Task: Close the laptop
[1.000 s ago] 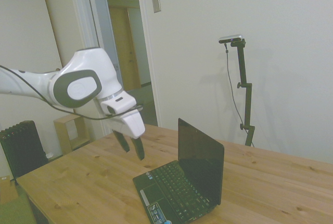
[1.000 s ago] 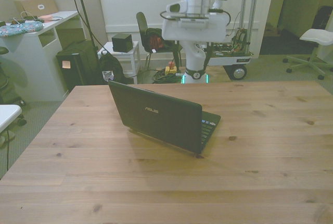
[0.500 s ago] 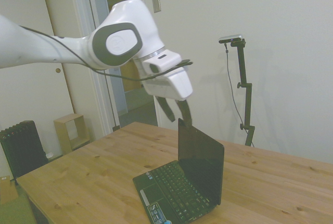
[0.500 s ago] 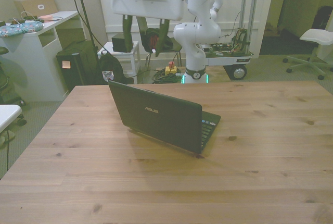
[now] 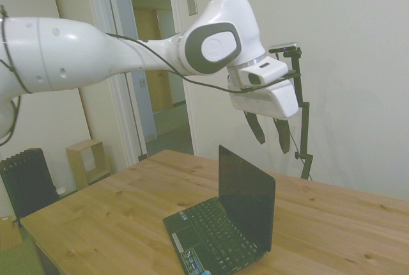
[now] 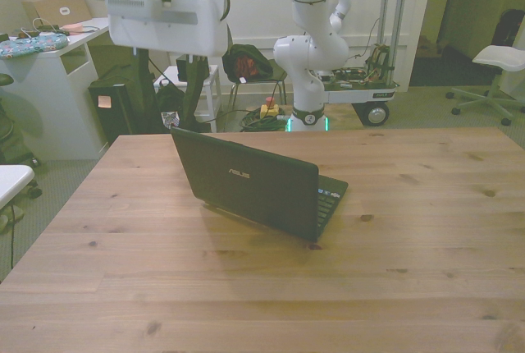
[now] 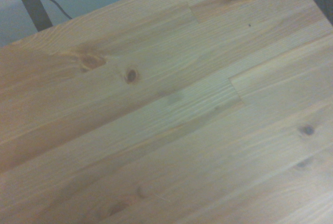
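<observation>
The wooden tabletop (image 6: pixel 426 230) fills the lower part of both room views, its pale planks marked by dark knots; the wrist view shows only a close patch of these planks (image 7: pixel 171 109) with a few knots in the grain. Above it, the white arm (image 5: pixel 96 54) stretches in from the side view's left and ends in the gripper (image 5: pixel 270 135), which hangs in the air pointing downward.

The laptop (image 5: pixel 227 220) stands open on the tabletop. Its lid is raised close to upright, with the dark glossy screen (image 5: pixel 246 201) facing the keyboard (image 5: pixel 214 230) and the base lying flat on the wood. In the front view the back of the lid (image 6: pixel 246 181) faces the camera, and a strip of the base shows past the lid's edge toward the front view's right.

In the side view the gripper is above the lid's top edge and beyond it, on the side away from the keyboard, clear of the laptop. In the front view the gripper (image 6: pixel 164 90) hangs over the end of the lid nearer the front view's left, on the camera's side of it.

The two dark fingers (image 5: pixel 255 128) are spread apart with a clear gap between them, holding nothing. Small stickers (image 5: pixel 192 263) sit along the palm rest at the laptop's near edge.
</observation>
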You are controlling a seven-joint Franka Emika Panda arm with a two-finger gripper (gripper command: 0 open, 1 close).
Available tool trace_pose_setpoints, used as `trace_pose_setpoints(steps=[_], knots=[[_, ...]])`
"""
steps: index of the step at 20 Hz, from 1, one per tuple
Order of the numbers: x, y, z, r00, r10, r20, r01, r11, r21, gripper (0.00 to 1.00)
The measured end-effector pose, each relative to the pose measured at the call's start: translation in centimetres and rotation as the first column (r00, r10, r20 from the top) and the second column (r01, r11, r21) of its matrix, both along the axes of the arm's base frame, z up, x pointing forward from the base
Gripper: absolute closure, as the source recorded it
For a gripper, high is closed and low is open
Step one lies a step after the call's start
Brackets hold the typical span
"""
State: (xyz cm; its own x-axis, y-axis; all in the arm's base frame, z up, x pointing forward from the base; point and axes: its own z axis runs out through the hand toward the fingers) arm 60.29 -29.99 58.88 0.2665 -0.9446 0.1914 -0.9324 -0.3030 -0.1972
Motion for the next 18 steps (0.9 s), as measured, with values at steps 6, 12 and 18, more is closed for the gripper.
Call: trace_pose_setpoints(steps=[6, 12, 18], knots=[[4.0, 1.5, -5.5, 0.999, 0.016, -0.033, -0.013, 0.996, 0.086, 0.0], [4.7, 3.9, -7.8, 0.997, 0.005, -0.072, 0.006, 0.988, 0.152, 1.0], [4.4, 3.9, -8.3, 0.997, 0.003, -0.083, 0.01, 0.987, 0.158, 1.0]])
